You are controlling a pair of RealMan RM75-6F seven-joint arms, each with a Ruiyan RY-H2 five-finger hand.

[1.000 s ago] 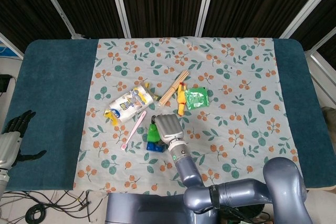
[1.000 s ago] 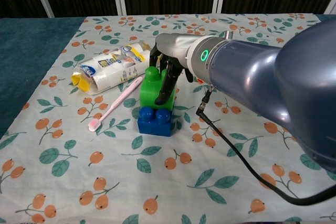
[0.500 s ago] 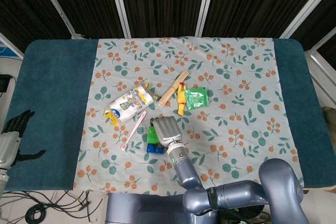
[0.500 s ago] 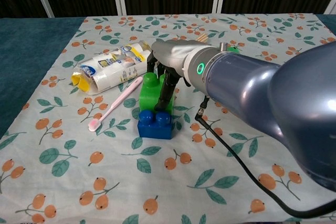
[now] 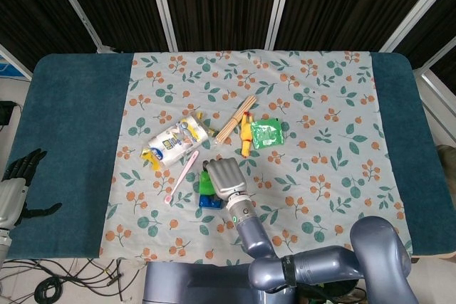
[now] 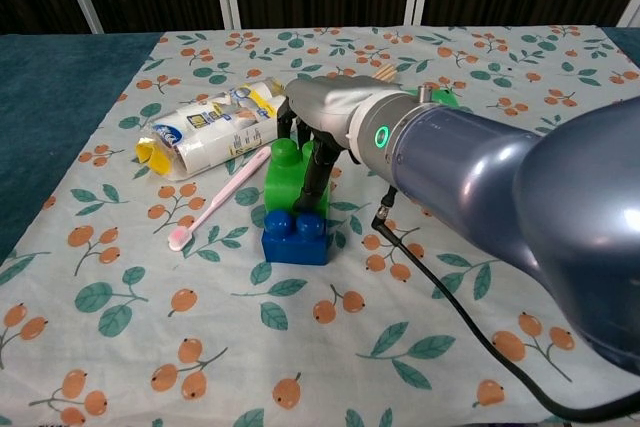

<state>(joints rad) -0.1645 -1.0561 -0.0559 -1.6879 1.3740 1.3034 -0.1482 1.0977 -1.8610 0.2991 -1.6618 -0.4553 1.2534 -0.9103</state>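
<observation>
A green block (image 6: 285, 173) stands on a blue block (image 6: 297, 234) near the middle front of the floral cloth (image 6: 420, 327). My right hand (image 6: 328, 109) lies over the green block from above, its fingers (image 6: 316, 169) hanging down by the block, opening and holding nothing. From the head camera the right hand (image 5: 224, 176) hides most of the green block (image 5: 205, 184), and the blue block (image 5: 209, 201) peeks out beneath. My left hand (image 5: 18, 176) hangs off the table's left edge, fingers apart, holding nothing.
A pink toothbrush (image 6: 220, 197) lies just left of the blocks. A white and yellow snack packet (image 6: 210, 128) sits behind it. Wooden sticks (image 5: 236, 119), a yellow rubber chicken (image 5: 246, 135) and a green packet (image 5: 267, 133) lie beyond the hand. A black cable (image 6: 450, 297) trails off the right wrist.
My right hand has shifted slightly left and nearer to me, settling lower over the green block. The blocks and the left hand have not moved.
</observation>
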